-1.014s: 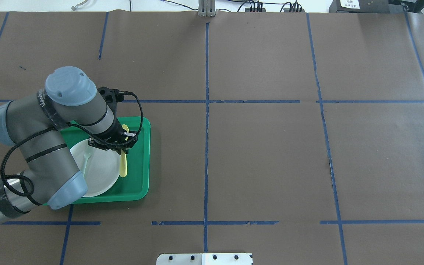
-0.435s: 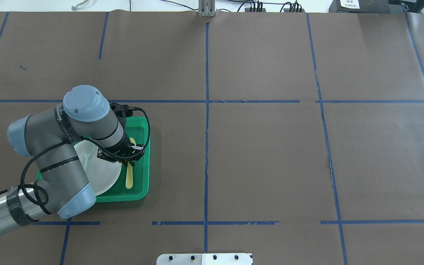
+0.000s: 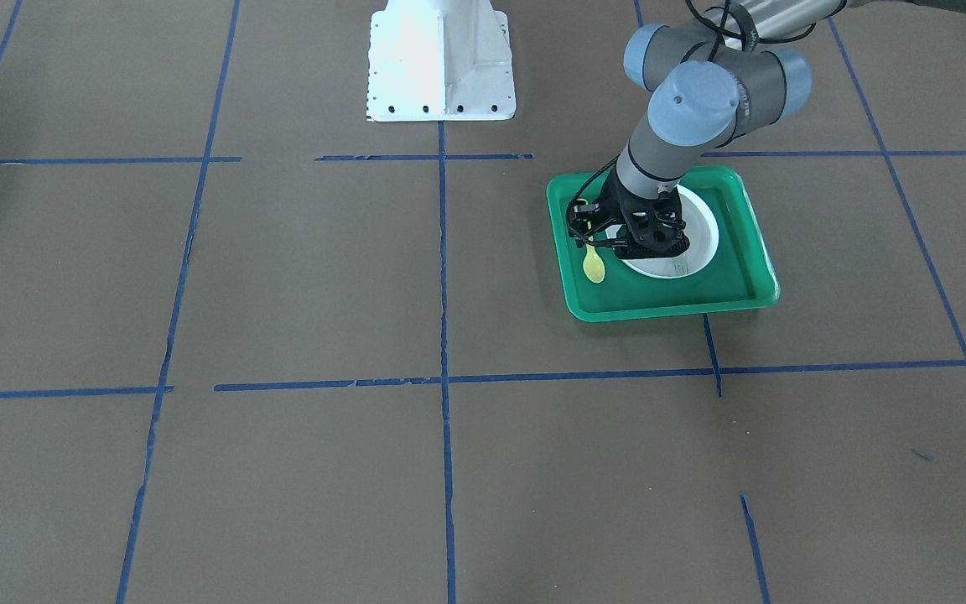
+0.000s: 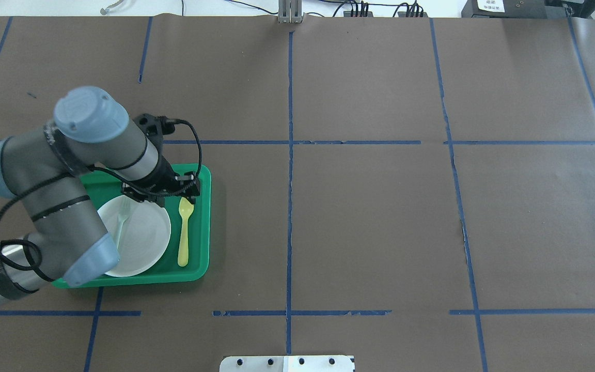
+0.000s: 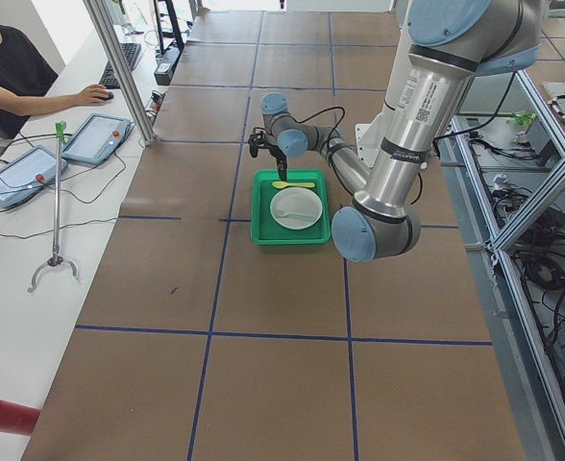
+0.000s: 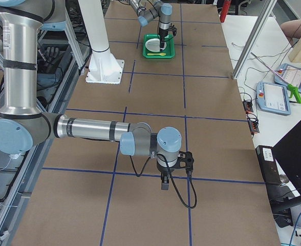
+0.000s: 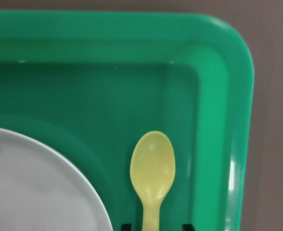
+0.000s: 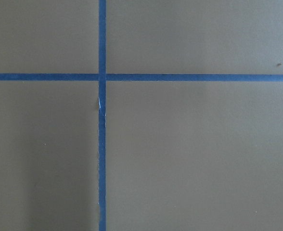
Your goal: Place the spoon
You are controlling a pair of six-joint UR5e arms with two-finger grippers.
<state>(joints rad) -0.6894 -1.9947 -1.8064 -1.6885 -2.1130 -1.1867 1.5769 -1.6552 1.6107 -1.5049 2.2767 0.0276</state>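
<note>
The yellow spoon [image 4: 184,232] lies flat in the green tray [image 4: 202,227], just right of the white plate [image 4: 142,240], with its bowl toward the far side. In the left wrist view the spoon's bowl [image 7: 152,165] rests on the tray floor. My left gripper [image 4: 184,195] hovers over the bowl end, open and empty, with its fingertips [image 7: 127,225] on either side of the handle. In the front-facing view the spoon [image 3: 594,268] lies free beside the gripper [image 3: 590,235]. My right gripper [image 6: 163,183] hangs over bare table far away; I cannot tell whether it is open or shut.
A pale grey-green fork [image 4: 121,221] lies on the plate's left part. The tray's raised rim [image 7: 237,144] is close to the right of the spoon. Brown paper with blue tape lines [image 8: 102,115] covers the table. The robot's white base [image 3: 439,59] stands at the near edge.
The left gripper carried the spoon from over the plate's edge down into the tray, let go of it and drew back toward the tray's far side. The spoon now lies free.
</note>
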